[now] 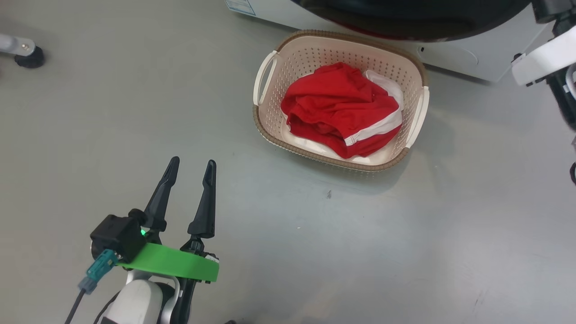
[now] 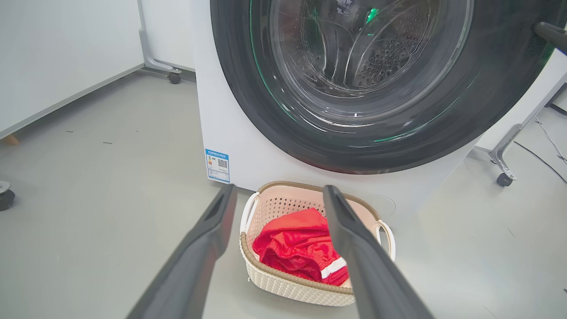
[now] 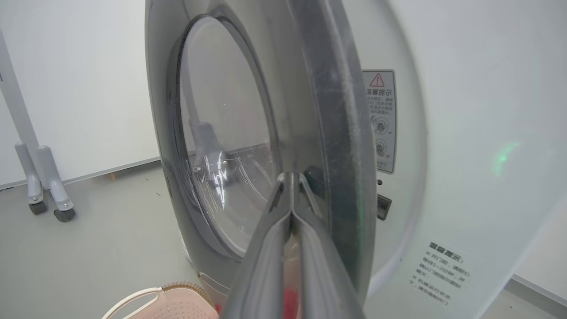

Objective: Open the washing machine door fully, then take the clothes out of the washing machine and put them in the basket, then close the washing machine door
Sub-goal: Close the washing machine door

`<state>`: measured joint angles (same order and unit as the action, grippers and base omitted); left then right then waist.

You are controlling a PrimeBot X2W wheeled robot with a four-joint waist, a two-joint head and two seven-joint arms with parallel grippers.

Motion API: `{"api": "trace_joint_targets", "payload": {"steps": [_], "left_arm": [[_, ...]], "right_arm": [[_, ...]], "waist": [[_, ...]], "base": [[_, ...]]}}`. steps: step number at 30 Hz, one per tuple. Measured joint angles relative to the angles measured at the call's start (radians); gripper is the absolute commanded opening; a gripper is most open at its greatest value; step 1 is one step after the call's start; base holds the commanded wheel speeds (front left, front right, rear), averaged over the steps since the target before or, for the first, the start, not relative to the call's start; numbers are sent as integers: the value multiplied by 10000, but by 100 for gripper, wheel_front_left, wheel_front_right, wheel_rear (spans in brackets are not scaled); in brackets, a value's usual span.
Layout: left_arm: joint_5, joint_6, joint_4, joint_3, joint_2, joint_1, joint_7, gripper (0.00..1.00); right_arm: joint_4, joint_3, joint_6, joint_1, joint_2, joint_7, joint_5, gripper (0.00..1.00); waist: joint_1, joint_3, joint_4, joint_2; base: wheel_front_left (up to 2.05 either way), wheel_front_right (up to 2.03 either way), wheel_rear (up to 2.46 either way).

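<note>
The cream basket (image 1: 265, 130) sits on the floor in front of the white washing machine (image 1: 472, 54), with red clothes (image 1: 337, 108) with white trim piled inside it. My left gripper (image 1: 192, 162) hovers open and empty to the basket's lower left. In the left wrist view it points at the basket (image 2: 283, 185), the clothes (image 2: 292, 248) and the black washing machine door (image 2: 248, 88). My right gripper (image 3: 291, 177) is shut, its tips against the rim of the door (image 3: 212, 133). The door stands ajar from the machine front (image 3: 465, 133). One right finger (image 2: 551, 33) shows at the door's right edge.
My white right forearm (image 1: 544, 58) reaches in at the upper right. A wheeled frame foot (image 1: 29, 56) stands at far left, and more casters (image 2: 174, 77) and a metal leg (image 2: 502, 164) flank the machine. Grey wheeled legs (image 3: 44, 186) stand by the wall.
</note>
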<state>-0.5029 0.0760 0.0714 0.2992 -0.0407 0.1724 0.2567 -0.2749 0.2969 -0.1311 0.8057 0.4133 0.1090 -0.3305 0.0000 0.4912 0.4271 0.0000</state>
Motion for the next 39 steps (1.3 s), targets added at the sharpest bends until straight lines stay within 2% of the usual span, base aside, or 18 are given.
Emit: {"api": "trace_joint_targets", "payload": {"steps": [9,16,19,26,36,39], "left_arm": [[-67,58,10,19,82,376,0,100],[-71,96,125,144,107,466,0,100],[-71,100,132,244,121,516,0,100],[-253,100,130,307,130,596,0,100],[-339,98,339,324,136,700,0,100],[-332,98,487,286,136,740,0,100]], "right_arm": [[-347,-370,12,802,443,-337,161,0],[-677,-359,33,1331,481,-506,339,0],[-813,-372,171,1460,491,-508,407,0],[-1016,-560,207,1669,295,-493,334,0],[-1703,-466,209,1600,236,59,334,0],[-1942,-408,303,1310,228,309,332,0]], "waist": [[1,577,231,0],[0,803,333,0],[1,841,372,0],[0,904,432,0],[0,604,442,0],[0,404,407,0]], "base": [[0,0,0],[0,0,0],[0,0,0],[0,0,0],[0,0,0],[0,0,0]]}}
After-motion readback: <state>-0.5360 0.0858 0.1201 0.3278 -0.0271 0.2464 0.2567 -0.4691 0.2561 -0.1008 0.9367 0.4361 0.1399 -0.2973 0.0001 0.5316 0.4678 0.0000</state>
